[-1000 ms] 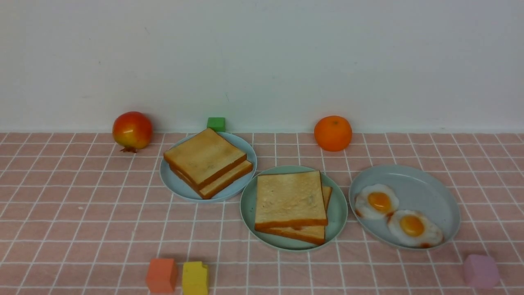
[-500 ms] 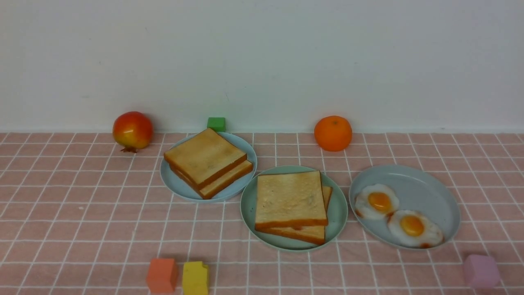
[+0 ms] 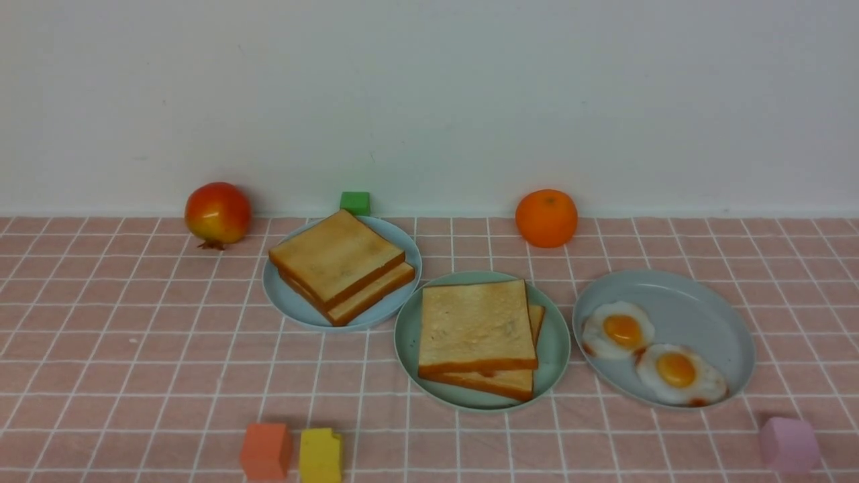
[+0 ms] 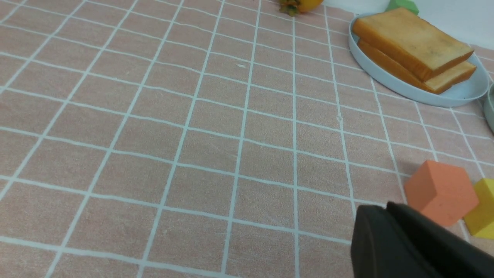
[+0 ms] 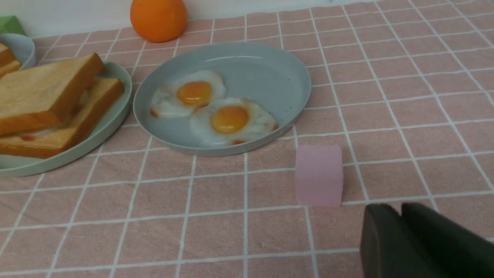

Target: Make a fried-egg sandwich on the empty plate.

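The fried-egg sandwich (image 3: 473,329) lies on the mint-green plate (image 3: 557,349) at the table's middle: two toast slices, the top one shifted left. A pale strip of egg shows between the slices in the right wrist view (image 5: 42,133). Neither arm shows in the front view. My left gripper (image 4: 386,206) hovers low over the cloth beside an orange block (image 4: 440,197), fingers pressed together and holding nothing. My right gripper (image 5: 395,208) is near a pink block (image 5: 318,175), its fingers slightly open and empty.
A pale blue plate (image 3: 288,302) with two stacked toast slices (image 3: 335,258) sits back left. Another plate (image 3: 698,302) on the right holds two fried eggs (image 3: 617,329). A red fruit (image 3: 217,213), an orange (image 3: 545,218), and green (image 3: 354,202) and yellow (image 3: 319,456) blocks stand around.
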Robot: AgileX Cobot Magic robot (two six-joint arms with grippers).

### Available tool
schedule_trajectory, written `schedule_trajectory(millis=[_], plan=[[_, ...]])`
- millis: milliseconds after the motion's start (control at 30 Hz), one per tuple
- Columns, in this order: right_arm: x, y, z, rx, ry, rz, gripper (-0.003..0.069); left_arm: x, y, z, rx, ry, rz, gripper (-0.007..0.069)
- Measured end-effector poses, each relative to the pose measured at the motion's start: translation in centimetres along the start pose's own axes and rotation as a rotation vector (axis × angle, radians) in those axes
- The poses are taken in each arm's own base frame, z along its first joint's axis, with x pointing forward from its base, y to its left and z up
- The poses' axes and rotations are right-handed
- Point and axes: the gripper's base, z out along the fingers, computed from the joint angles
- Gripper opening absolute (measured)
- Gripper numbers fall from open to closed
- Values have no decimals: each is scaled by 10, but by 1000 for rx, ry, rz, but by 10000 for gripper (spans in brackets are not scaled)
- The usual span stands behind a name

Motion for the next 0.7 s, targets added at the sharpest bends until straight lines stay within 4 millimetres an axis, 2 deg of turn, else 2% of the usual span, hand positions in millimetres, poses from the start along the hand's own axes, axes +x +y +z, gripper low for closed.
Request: schedule_trajectory(millis=[700], plan=[[0,0,0,1,0,0,118,0,0,0,0,0,0,79]])
